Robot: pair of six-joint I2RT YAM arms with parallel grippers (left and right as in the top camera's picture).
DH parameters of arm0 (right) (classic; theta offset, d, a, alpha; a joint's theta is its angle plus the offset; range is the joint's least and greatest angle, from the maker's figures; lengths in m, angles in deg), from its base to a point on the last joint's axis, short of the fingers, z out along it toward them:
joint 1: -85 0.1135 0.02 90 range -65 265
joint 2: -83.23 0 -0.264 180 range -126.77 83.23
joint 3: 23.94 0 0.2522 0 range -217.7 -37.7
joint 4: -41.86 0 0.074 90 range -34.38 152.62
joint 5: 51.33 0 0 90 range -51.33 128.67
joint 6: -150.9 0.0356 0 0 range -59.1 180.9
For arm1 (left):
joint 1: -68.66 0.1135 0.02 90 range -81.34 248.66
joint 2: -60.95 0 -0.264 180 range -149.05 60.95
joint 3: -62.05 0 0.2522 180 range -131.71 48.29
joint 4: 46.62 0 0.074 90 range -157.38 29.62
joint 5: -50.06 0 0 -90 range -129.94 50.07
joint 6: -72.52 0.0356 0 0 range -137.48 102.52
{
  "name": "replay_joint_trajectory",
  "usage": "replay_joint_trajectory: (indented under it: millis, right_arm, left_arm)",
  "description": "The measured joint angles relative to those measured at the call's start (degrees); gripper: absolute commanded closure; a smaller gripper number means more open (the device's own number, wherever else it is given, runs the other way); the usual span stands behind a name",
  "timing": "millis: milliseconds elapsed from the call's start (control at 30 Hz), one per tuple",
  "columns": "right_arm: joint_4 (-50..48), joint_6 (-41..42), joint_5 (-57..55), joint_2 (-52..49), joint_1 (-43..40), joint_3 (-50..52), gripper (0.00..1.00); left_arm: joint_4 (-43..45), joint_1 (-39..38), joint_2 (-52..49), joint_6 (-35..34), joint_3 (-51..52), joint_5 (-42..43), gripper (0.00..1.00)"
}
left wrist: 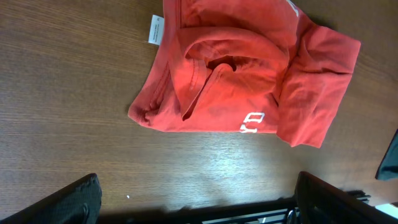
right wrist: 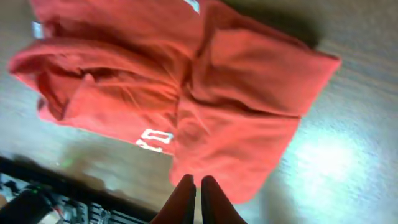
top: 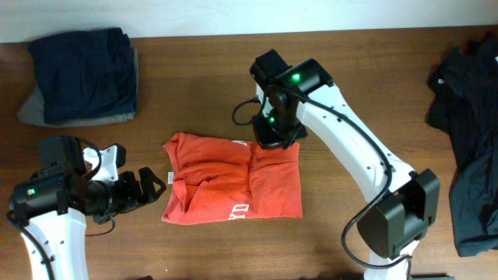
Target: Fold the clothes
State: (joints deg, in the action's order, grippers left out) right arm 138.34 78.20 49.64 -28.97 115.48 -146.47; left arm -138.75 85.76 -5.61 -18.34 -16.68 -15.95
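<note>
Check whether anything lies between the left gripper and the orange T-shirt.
Nothing visible does. The left gripper stands open just off the T-shirt's left edge, and only bare table shows between them. The pile of dark clothes lies farther back on the left, out of that path.

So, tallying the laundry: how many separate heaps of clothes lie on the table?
3: the orange T-shirt mid-table, a folded navy-and-grey stack far left, a dark heap at right; more garments may hide inside those.

Brown wooden table (fine grain running lengthwise), glossy under light
</note>
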Motion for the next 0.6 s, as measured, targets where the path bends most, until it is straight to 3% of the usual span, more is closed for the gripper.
replay_joint_trajectory:
  millis: [167, 433, 600]
  right_arm:
    - [-3.5, 0.0, -1.0, -0.3, 0.2, 8.3, 0.89]
    - [-22.8, -0.2, 5.1, -0.7, 0.6, 28.5, 0.89]
    - [-29.5, -0.2, 10.3, -0.9, 0.6, 37.0, 0.94]
  left_arm:
    - [0.0, 0.0, 0.0, 0.0, 0.0, 0.0, 0.01]
    - [0.0, 0.0, 0.0, 0.0, 0.1, 0.0, 0.01]
    - [0.0, 0.0, 0.0, 0.0, 0.0, 0.0, 0.01]
